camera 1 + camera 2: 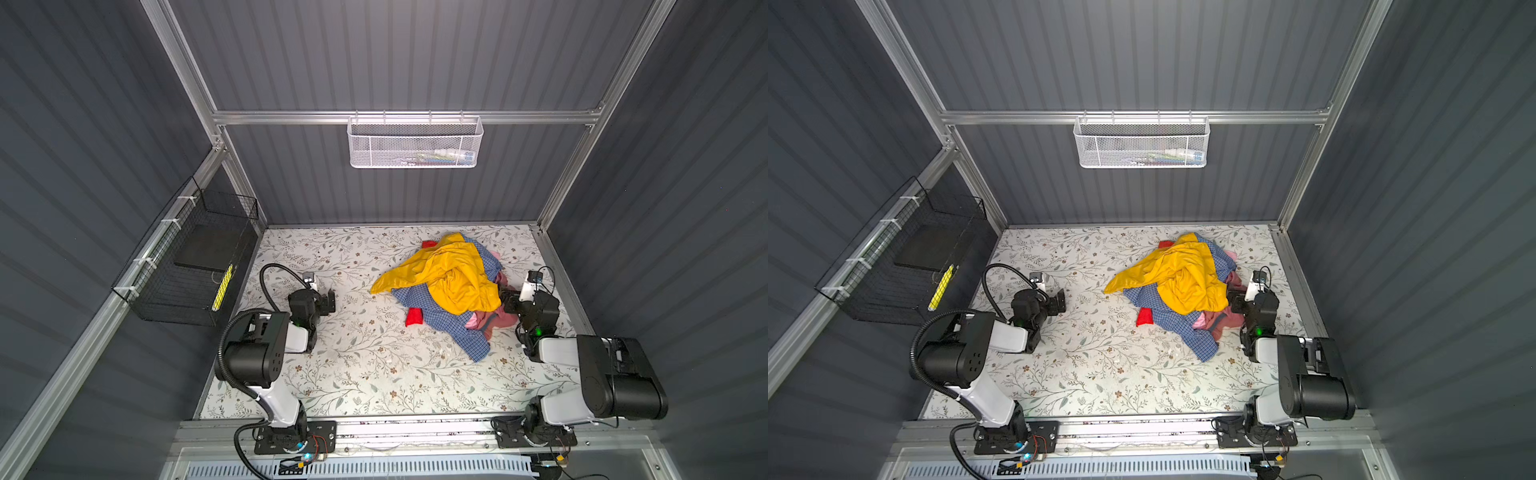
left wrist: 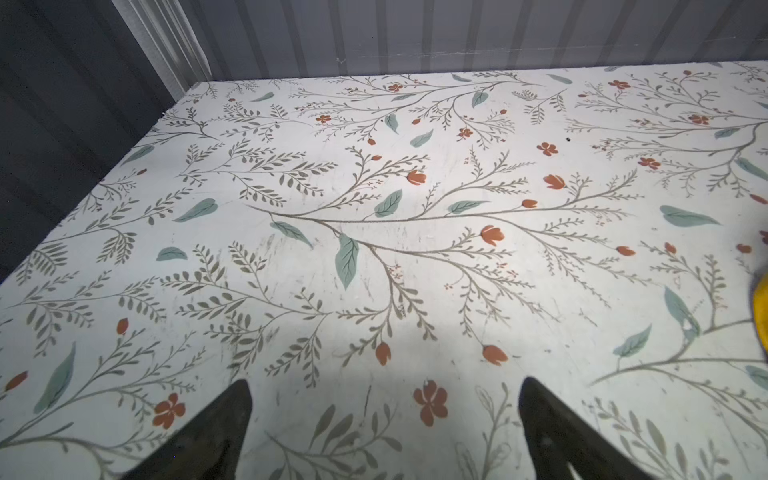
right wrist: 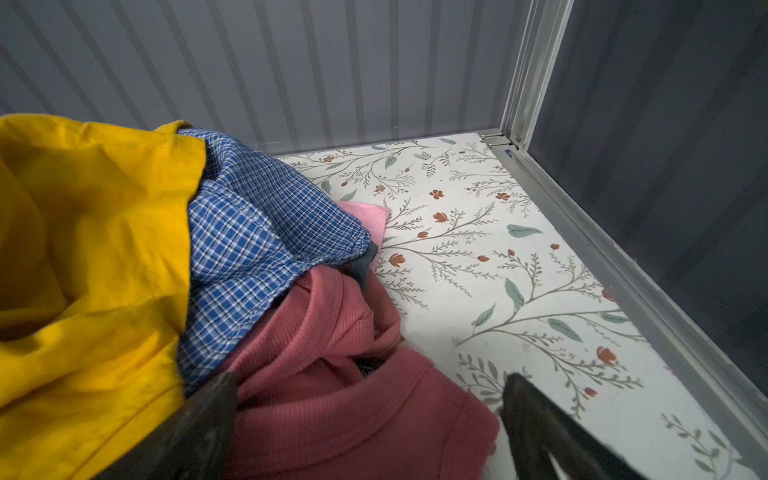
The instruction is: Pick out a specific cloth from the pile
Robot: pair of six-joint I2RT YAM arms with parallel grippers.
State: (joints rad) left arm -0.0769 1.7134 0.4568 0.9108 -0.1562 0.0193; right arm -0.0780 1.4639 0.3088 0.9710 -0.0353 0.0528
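A: How much of the cloth (image 1: 414, 317) shows?
B: Two red scraps at the near and far edges of the pile (image 1: 451, 286); the rest hides under the yellow garment (image 1: 449, 270) and blue checked shirt (image 1: 461, 330).
A: Hands?
B: Left hand (image 1: 329, 300) spread wide over bare floral desk (image 1: 374, 374), well apart from the pile. Right hand (image 1: 506, 297) wide too, at the pile's right edge, pink garment (image 3: 332, 395) between its jaws. Grey ribbed walls (image 1: 415, 199) all round.

Counted on one bench (image 1: 374, 374): one pile (image 1: 1179, 286), with one yellow garment (image 1: 453, 270), one blue checked shirt (image 1: 465, 336), at least two pink pieces (image 3: 332, 395), and one red-orange cloth (image 1: 414, 318) showing as two patches. Also two grippers, left gripper (image 1: 331, 301) and right gripper (image 1: 505, 298), and two baskets, one white basket (image 1: 415, 143), one black basket (image 1: 187, 266).
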